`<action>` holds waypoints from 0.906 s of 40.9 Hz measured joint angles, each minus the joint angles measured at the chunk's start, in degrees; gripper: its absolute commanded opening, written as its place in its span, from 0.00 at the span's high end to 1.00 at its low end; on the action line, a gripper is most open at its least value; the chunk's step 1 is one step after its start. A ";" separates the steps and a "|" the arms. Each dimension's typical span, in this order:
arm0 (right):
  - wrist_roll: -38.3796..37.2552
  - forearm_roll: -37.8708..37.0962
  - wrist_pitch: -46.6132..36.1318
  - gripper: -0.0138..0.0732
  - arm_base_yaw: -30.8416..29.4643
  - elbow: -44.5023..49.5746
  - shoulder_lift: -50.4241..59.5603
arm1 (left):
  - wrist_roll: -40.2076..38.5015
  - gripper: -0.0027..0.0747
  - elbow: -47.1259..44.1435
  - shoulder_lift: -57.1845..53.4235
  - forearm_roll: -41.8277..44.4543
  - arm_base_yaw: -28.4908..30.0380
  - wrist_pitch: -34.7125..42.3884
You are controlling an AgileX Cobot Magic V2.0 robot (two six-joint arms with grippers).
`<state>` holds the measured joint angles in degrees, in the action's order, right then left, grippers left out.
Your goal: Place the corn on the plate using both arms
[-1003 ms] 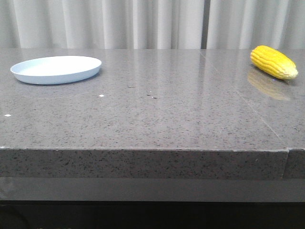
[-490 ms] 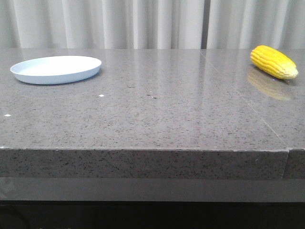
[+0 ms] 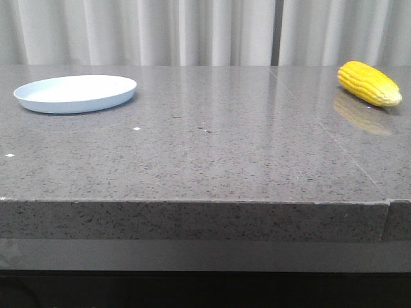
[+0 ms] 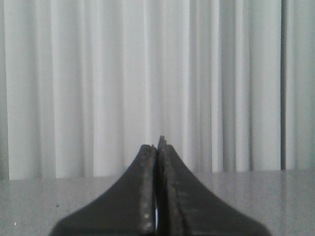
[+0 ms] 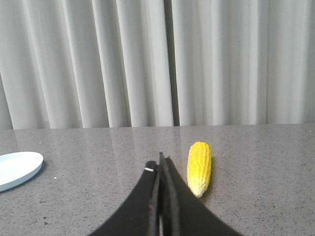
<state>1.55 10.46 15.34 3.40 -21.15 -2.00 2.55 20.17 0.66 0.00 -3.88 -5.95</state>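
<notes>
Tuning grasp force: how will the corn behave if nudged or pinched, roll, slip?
The corn lies on its side on the glossy table; being rounded and tapered, it would probably roll in a curve if nudged sideways. Its ridged kernel rows should give the fingers some grip. It keeps a straight shape, so it is likely stiff.

No text, label, brand, number or sign can be read in any of the views. The shallow round pale blue plate (image 3: 76, 93), the bright yellow corn cob (image 3: 368, 83) and the speckled grey stone surface (image 3: 205, 154) bear no markings, and the pleated white curtain (image 3: 192, 32) behind is plain.
</notes>
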 measured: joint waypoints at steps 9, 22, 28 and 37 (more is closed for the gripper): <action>0.00 0.00 9.98 0.86 0.00 -11.51 -10.74 | 0.00 0.99 12.11 8.80 0.00 0.00 -7.87; 0.00 -0.13 18.69 0.86 0.00 -17.64 -25.99 | 0.00 0.99 16.77 24.00 0.00 0.00 -21.47; 0.00 -0.16 19.95 0.86 0.00 -17.64 -30.55 | 0.00 0.99 16.77 29.06 0.00 0.00 -24.77; 0.00 -0.25 19.95 0.85 0.00 -17.64 -34.52 | 0.00 0.99 16.66 33.69 0.00 0.00 -25.86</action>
<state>1.55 10.21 35.28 3.40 -38.79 -36.52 2.55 36.83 34.35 0.00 -3.88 -31.81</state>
